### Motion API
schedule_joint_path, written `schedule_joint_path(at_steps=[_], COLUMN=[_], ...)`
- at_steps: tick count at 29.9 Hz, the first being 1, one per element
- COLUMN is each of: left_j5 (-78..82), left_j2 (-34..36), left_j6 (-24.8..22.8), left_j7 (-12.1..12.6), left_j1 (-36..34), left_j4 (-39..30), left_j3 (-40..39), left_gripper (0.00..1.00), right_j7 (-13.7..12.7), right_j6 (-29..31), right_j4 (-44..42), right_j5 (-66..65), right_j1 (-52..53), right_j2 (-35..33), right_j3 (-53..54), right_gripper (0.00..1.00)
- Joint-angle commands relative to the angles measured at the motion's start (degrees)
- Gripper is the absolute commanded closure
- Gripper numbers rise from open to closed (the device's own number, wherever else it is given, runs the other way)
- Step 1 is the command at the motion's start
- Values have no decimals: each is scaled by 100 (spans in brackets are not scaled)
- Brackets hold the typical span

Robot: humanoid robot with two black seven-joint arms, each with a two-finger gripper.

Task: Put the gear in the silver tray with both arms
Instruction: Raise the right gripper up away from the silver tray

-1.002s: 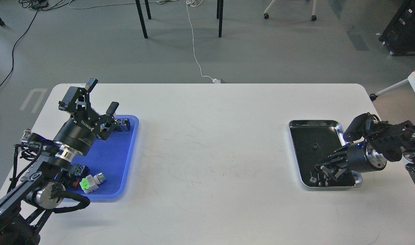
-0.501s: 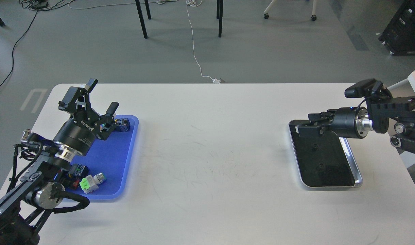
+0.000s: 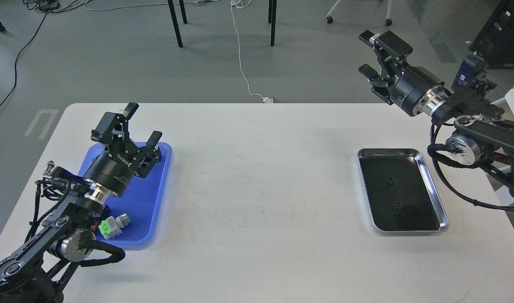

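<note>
The silver tray lies on the right side of the white table. Two small dark round pieces, likely gears, lie on its dark bottom, the second one nearer to me. My right gripper is open and empty, raised high above and behind the tray, past the table's far edge. My left gripper is open and empty, held above the far part of the blue tray on the left.
A white and green part lies at the near end of the blue tray, next to my left arm. The left arm hides other parts there. Chair and table legs stand on the floor behind the table.
My right gripper has lifted out of the silver tray, swung up and back, and left a second small dark piece in it. My left gripper has shifted a little to the right.
</note>
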Motion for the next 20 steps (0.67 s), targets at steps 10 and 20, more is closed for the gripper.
schedule_joint_path(at_steps=[10, 20], left_j5=[51, 87], left_j2=[-175, -430], left_j6=[486, 486], left_j7=[18, 80], left_j1=[-141, -79], left_j4=[30, 39], left_j3=[-115, -185], left_gripper=[2, 2], right_j7=[1, 1], right_j6=[-325, -353], right_j4=[-51, 28], right_j5=[400, 144], right_j1=[-1291, -1774], right_j2=[1212, 1555], right_j3=[631, 762], right_gripper=[1, 1])
